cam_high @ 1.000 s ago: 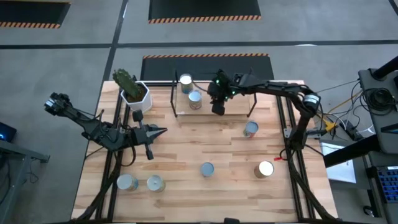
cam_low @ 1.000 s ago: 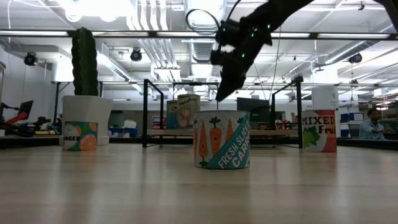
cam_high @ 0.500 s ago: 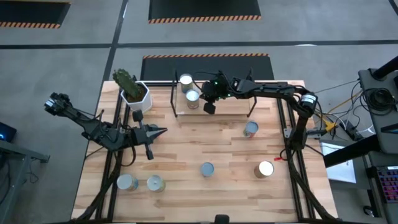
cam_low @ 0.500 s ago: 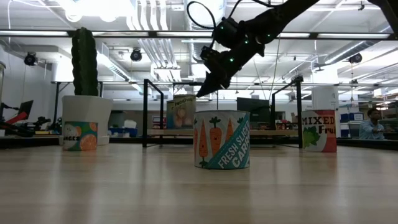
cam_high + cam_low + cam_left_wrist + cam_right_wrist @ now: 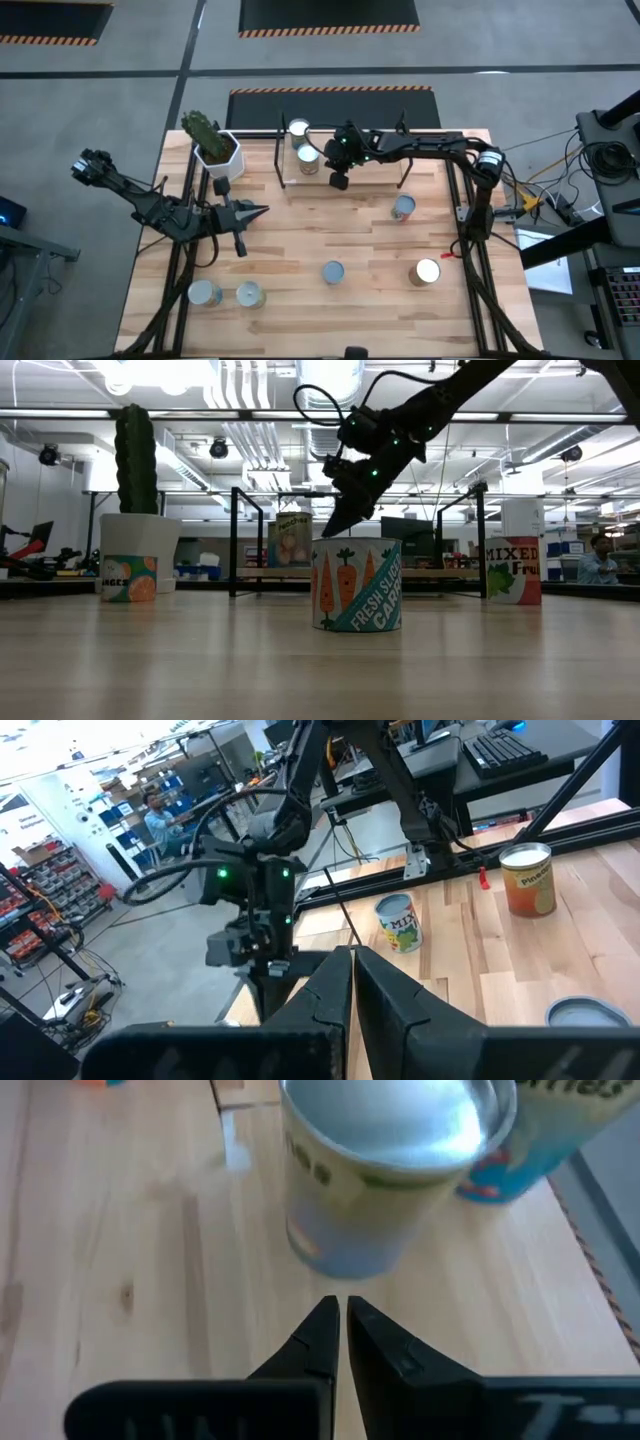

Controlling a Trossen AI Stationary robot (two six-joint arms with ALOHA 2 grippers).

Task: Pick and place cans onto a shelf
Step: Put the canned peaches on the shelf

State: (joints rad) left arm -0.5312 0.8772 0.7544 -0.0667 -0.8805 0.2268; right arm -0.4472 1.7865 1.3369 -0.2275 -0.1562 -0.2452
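The shelf [image 5: 350, 172], a low light-wood board with black uprights, stands at the table's far middle. Two cans stand on its left end: one at the back [image 5: 298, 130], one nearer [image 5: 309, 158], [image 5: 390, 1170]. My right gripper [image 5: 338, 181], [image 5: 340, 1308] is shut and slants down over the shelf. Its tips stand just right of the nearer can, with a short gap between. My left gripper [image 5: 264, 210], [image 5: 350, 955] is shut and waits over the table's left middle. Several more cans stand on the tabletop.
Loose cans stand at the right [image 5: 403, 207], near right [image 5: 427, 271], near middle [image 5: 333, 272], [image 5: 356, 585] and near left [image 5: 204, 292], [image 5: 248, 294]. A white cactus pot [image 5: 218, 150] stands at the far left, beside the shelf's left upright [image 5: 282, 150].
My right gripper has gone toward the table's left along the shelf, sunk, and tipped up a little, ending close beside the nearer shelf can. That can has slid a little toward the left and now stands in front of the back can in the low view.
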